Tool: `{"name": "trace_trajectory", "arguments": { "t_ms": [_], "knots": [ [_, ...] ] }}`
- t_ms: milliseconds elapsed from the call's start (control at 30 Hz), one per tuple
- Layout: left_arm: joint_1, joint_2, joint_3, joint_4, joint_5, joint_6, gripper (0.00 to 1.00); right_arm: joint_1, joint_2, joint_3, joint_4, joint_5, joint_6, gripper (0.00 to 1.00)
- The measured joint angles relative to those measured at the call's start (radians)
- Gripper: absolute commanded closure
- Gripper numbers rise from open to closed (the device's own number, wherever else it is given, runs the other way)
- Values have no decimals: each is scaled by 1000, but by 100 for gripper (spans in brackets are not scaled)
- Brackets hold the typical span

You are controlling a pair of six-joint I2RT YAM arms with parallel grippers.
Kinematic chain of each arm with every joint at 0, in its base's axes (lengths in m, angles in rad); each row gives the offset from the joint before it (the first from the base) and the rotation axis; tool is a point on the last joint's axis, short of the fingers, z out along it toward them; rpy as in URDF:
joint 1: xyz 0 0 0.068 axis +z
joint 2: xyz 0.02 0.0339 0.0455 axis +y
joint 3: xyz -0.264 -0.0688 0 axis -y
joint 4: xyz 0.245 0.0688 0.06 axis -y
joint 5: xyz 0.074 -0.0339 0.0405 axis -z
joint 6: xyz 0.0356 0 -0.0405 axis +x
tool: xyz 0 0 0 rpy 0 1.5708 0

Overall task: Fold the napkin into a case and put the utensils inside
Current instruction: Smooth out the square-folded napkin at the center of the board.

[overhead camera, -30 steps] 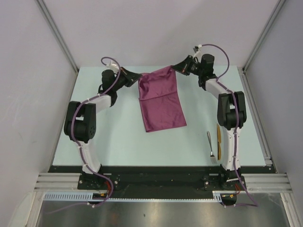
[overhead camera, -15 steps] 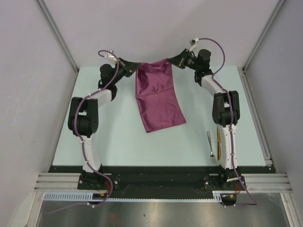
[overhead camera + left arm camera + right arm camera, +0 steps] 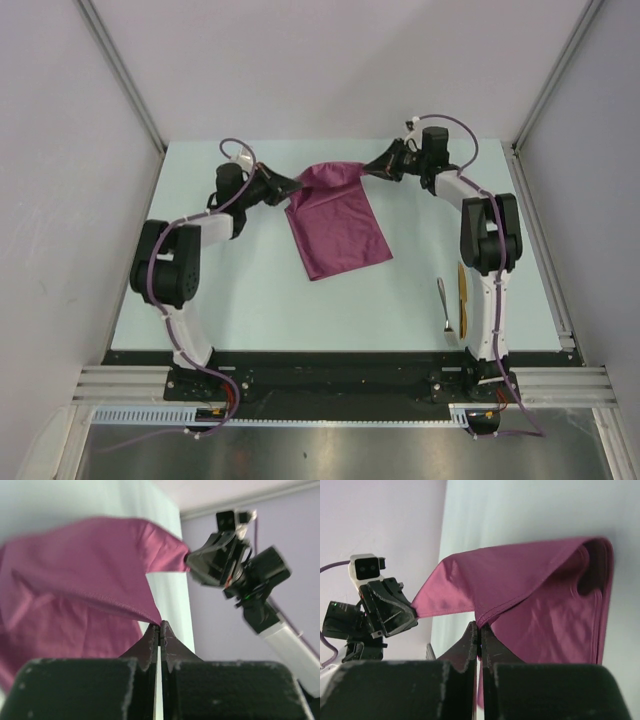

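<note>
Left gripper [image 3: 291,186] and right gripper [image 3: 373,168] both clamped on far corners of creased plum-magenta cloth napkin [image 3: 338,230]; folding step, next likely lay corners down evenly.

The right gripper [image 3: 479,630] pinches a hemmed edge of the napkin [image 3: 535,590], jaws closed on the cloth. The napkin stretches left to the left gripper [image 3: 413,613], which grips another corner. Its right side seems doubled over above the pale table [image 3: 520,510].
</note>
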Motion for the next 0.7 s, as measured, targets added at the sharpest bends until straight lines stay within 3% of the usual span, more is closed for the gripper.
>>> {"name": "trace_trajectory", "arguments": {
  "t_ms": [333,700],
  "knots": [
    [-171,-272,-220,-190,-1,93,100,-62,-290,-316,-241,-3,-114,100],
    [-213,-295,-382,-339,-31,153,100,-41,-315,-535,-346,-6,-213,100]
  ]
}}
